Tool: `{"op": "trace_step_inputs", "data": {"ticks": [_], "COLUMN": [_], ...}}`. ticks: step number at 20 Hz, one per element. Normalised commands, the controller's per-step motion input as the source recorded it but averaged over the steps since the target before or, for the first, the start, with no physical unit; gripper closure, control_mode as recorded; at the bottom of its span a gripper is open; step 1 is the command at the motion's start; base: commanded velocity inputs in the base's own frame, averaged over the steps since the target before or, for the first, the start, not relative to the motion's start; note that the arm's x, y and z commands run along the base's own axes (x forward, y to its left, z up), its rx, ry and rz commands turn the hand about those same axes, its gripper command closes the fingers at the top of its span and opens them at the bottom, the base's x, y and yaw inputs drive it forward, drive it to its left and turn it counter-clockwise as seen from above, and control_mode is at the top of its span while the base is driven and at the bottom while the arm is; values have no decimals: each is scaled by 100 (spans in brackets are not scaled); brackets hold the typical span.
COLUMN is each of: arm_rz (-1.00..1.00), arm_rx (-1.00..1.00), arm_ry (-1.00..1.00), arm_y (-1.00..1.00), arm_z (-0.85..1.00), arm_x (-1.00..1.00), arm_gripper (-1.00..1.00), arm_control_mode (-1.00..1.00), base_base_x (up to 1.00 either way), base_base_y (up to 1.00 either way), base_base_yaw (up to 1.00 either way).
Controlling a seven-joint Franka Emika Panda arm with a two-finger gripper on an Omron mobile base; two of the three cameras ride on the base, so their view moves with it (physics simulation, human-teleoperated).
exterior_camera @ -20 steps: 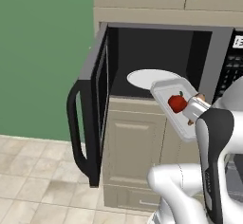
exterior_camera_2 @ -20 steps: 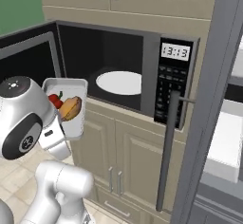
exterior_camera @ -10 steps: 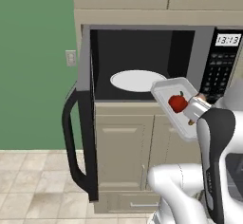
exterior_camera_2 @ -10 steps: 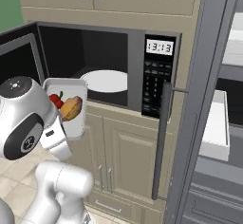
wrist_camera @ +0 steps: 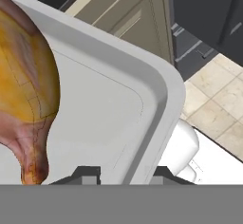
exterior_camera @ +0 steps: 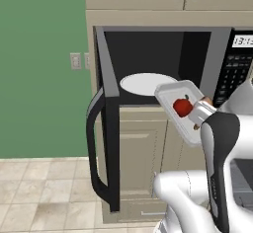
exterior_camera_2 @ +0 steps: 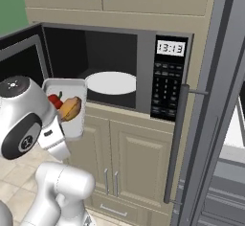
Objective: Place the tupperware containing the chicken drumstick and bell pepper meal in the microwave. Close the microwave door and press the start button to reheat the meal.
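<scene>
Just in front of the open microwave point(exterior_camera: 163, 61), the gripper point(wrist_camera: 122, 173) is closed on the near rim of the tupperware point(exterior_camera: 174, 93) and holds it tilted in the air. Inside the tray lie the bell pepper point(exterior_camera: 182, 107) and the chicken drumstick point(exterior_camera_2: 71, 108). Beyond it, the white turntable plate point(exterior_camera_2: 111, 83) sits in the cavity, and the microwave door point(exterior_camera: 109, 128) stands wide open on the left.

Tupperware point(exterior_camera: 184, 109) w/ bell pepper point(exterior_camera: 183, 107), prob. clear of open microwave point(exterior_camera: 163, 64), turntable plate point(exterior_camera: 147, 84) behind.
</scene>
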Motion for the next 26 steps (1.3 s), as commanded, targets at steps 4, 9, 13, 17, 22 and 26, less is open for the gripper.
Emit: {"op": "trace_step_inputs", "data": {"ticks": [4, 9, 13, 17, 22, 26], "arm_rz": [0, 0, 0, 0, 0, 0], "arm_rx": [0, 0, -1, 0, 0, 0], "arm_ry": [0, 0, 1, 0, 1, 0], "arm_y": [0, 1, 7, 5, 0, 0], "arm_z": [0, 0, 0, 0, 0, 0], "arm_x": [15, 28, 35, 44, 50, 48], "arm_gripper": [100, 100, 100, 100, 100, 100], "arm_control_mode": [-100, -100, -100, -100, -100, -100], "base_base_x": [0, 0, 0, 0, 0, 0], "base_base_y": [0, 0, 0, 0, 0, 0], "base_base_yaw": [0, 0, 0, 0, 0, 0]}}
